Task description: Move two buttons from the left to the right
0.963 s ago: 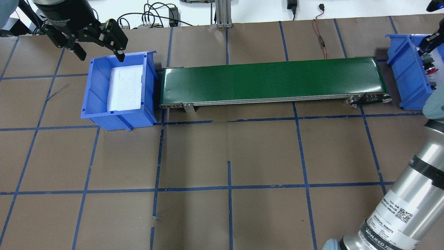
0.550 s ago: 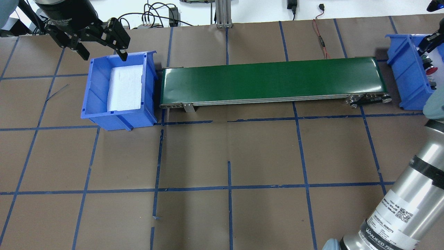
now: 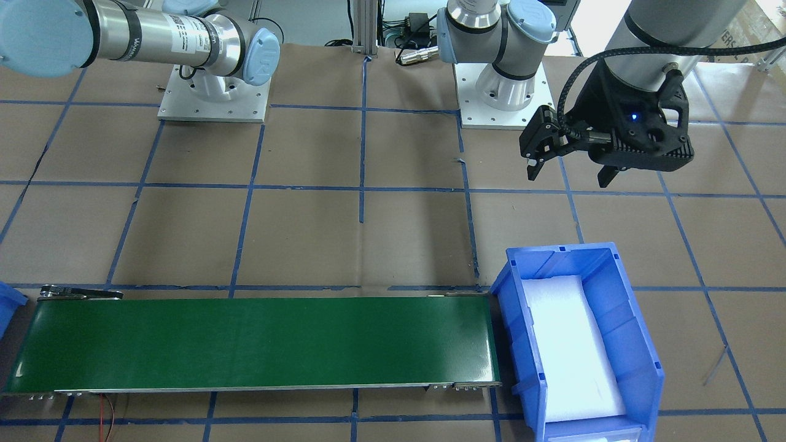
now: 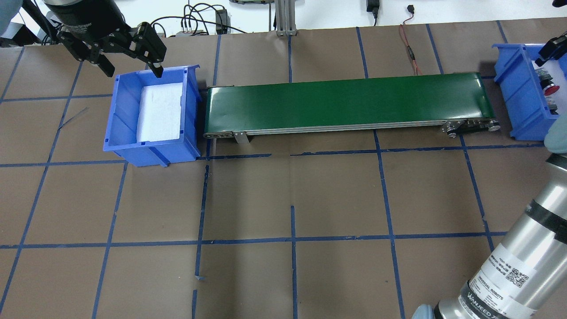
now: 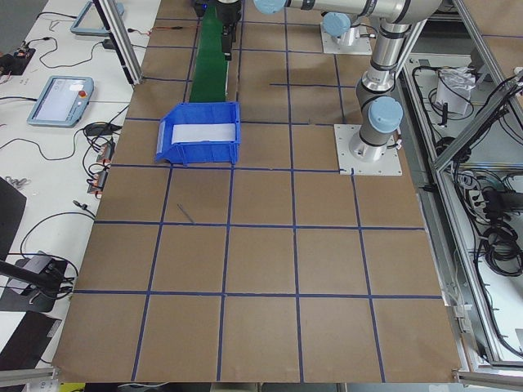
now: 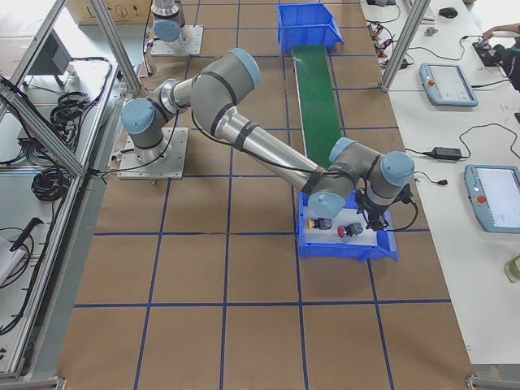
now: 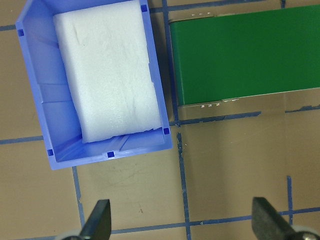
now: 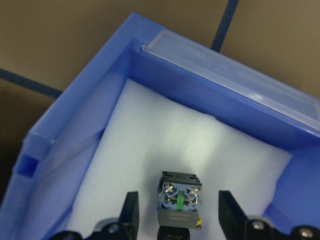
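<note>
the table [image 4: 336, 195] is showing a brown surface, and blue tape lines [image 4: 292, 239] are dividing it into a grid. a green conveyor belt [image 4: 345, 102] is lying along the side of the table far from the robot. a blue bin [image 4: 150, 153] is standing just beside the belt's end on the robot's left, and a white foam pad [image 4: 160, 110] is lying flat on its floor. a second blue bin [image 4: 518, 97] is standing at the opposite end, also lined with white foam [image 8: 150, 145]. black cables [image 4: 195, 17] are trailing beyond the table's far edge. two teach pendants [image 6: 447, 84] are lying on a white side bench [image 6: 487, 268].
</note>
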Controlling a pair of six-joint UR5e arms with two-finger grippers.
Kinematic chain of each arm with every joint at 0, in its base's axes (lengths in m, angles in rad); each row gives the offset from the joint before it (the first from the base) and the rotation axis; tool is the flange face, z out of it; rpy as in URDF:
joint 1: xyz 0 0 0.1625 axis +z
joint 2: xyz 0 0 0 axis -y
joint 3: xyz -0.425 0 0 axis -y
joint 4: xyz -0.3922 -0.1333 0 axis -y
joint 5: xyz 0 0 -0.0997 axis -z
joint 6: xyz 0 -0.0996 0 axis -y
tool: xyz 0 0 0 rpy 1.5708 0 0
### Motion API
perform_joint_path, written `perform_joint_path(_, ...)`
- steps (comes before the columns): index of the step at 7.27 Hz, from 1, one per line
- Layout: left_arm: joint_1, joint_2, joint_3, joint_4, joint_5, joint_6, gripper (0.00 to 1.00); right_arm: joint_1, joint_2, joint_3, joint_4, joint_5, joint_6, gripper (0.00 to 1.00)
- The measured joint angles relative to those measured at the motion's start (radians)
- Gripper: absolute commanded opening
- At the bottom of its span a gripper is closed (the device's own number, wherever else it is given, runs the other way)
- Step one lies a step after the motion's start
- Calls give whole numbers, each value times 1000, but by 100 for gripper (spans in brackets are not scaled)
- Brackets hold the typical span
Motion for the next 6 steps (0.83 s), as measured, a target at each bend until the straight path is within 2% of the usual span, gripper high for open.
perform_joint_path(1, 0, 0, 0, 0, -1, 0, 100, 15, -46, 1, 30, 7, 2, 74)
perform_joint_path(3, 0, -2, -2, 1, -2, 0, 100, 122, -143, 4, 77, 22, 28, 75)
perform_joint_path(6, 1, -1, -7, 2, -2, 0, 100, 326, -231, 25, 115, 25, 221, 82)
